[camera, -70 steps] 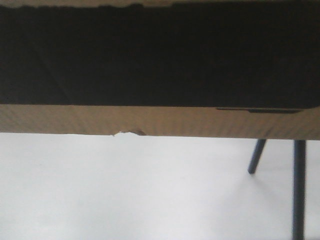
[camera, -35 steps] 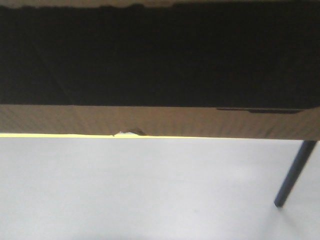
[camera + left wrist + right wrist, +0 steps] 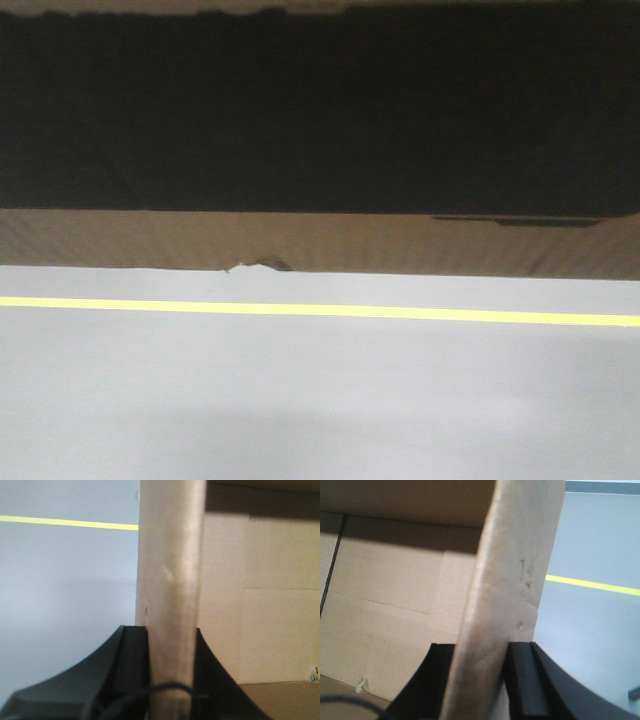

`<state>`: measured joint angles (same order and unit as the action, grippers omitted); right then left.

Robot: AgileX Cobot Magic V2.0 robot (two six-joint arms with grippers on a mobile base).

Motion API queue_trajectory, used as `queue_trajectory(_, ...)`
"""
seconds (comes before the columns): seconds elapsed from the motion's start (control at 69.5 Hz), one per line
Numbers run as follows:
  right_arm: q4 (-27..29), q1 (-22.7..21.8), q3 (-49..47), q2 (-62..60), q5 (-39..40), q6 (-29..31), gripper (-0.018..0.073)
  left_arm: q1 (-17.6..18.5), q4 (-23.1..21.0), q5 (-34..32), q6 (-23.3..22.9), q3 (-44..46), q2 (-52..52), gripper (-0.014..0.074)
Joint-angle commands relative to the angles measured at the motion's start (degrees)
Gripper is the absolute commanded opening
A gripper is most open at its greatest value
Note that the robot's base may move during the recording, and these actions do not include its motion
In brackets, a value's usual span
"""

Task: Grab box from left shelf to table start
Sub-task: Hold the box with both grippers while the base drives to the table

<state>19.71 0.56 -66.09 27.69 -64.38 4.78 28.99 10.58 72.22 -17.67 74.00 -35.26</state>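
Observation:
The box [image 3: 320, 242] fills the upper half of the front view, its black print [image 3: 320, 110] above a brown strip with a small nick [image 3: 256, 266] in the lower edge. It hangs above the floor. My left gripper [image 3: 170, 630] is shut on an upright wall of the box [image 3: 170, 555], one black finger on each side. My right gripper [image 3: 481, 645] is shut on the opposite wall of the box [image 3: 515, 580] in the same way. Both wrist views look into the box's bare brown inside [image 3: 250, 605]. The left shelf and the table are out of view.
Below the box lies a grey floor [image 3: 320, 400] crossed by a yellow line [image 3: 320, 311]. The same yellow line [image 3: 70, 522] shows beyond the box in the left wrist view, and the yellow line [image 3: 592, 584] in the right wrist view.
The box keeps its place in the front view. The background has swung: a pale surface with dark legs slid off to the right, and grey floor with a yellow line has come in.

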Motion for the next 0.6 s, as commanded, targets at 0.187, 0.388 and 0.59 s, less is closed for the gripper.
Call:
queue_trajectory(0.187, 0.84, -0.17, -1.67, 0.95, 6.79, 1.28, 0.0059, 0.22, -0.93, 2.59, -1.11, 2.03, 0.08, -0.0093)
queue_trajectory(0.388, 0.84, -0.17, -1.67, 0.95, 6.8, 1.28, 0.0059, 0.22, -0.93, 2.59, -1.11, 2.03, 0.08, -0.0093)
queue_trajectory(0.59, 0.84, -0.17, -1.67, 0.95, 6.8, 1.28, 0.0059, 0.22, -0.93, 2.59, -1.11, 2.03, 0.08, -0.0093)
